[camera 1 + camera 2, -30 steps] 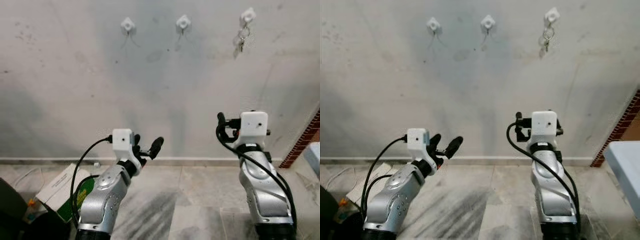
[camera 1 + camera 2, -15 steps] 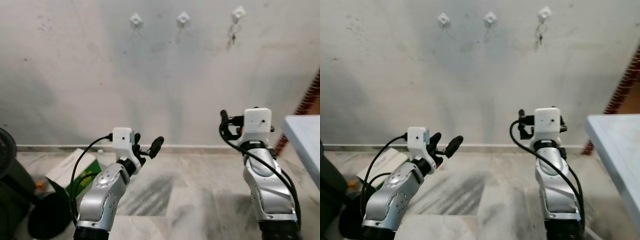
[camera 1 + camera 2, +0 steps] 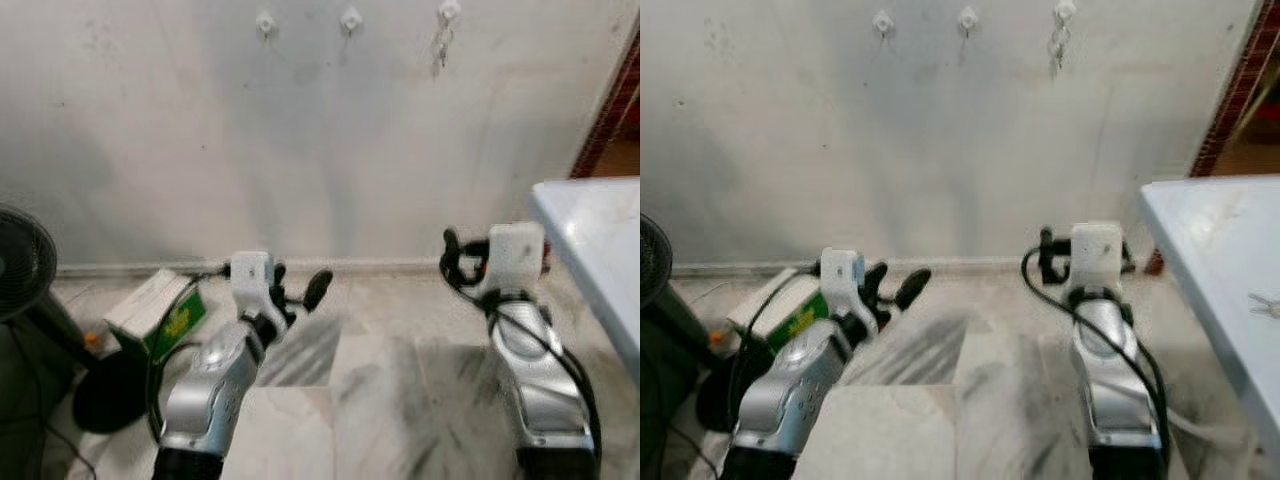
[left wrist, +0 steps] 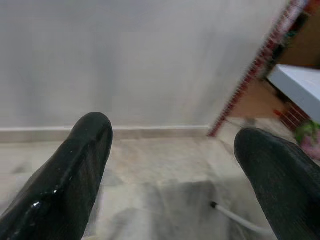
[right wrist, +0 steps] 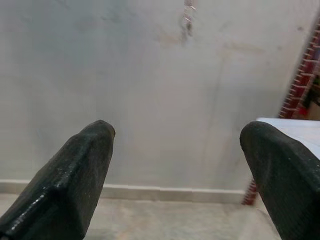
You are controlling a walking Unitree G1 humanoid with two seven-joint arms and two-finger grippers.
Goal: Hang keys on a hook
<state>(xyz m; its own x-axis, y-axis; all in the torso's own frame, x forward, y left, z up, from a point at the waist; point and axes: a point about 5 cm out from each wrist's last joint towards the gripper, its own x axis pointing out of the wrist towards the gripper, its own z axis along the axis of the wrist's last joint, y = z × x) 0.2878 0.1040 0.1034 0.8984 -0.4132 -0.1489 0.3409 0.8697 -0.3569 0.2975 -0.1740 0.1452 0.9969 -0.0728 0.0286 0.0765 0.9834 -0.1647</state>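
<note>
Three white hooks sit high on the grey wall: left hook (image 3: 265, 22), middle hook (image 3: 351, 18), right hook (image 3: 448, 12). A bunch of keys (image 3: 438, 45) hangs from the right hook and also appears as the keys (image 5: 188, 20) in the right wrist view. Both arms are held out low in front of me, far below the hooks. My left gripper (image 3: 298, 290) is open with nothing between its fingers. My right gripper (image 5: 177, 132) is open too, pointing at the wall under the keys.
A pale table (image 3: 1210, 230) juts in at the right, with a small silvery object (image 3: 1265, 305) near its edge. A fan (image 3: 20, 270) on a black base and a green-and-white box (image 3: 160, 315) stand at the left. A brick wall edge (image 3: 605, 110) is at the far right.
The whole picture has shifted: the wall and hooks look farther off and higher, and the table and fan have come into view. Both arms keep their pose, grippers still open.
</note>
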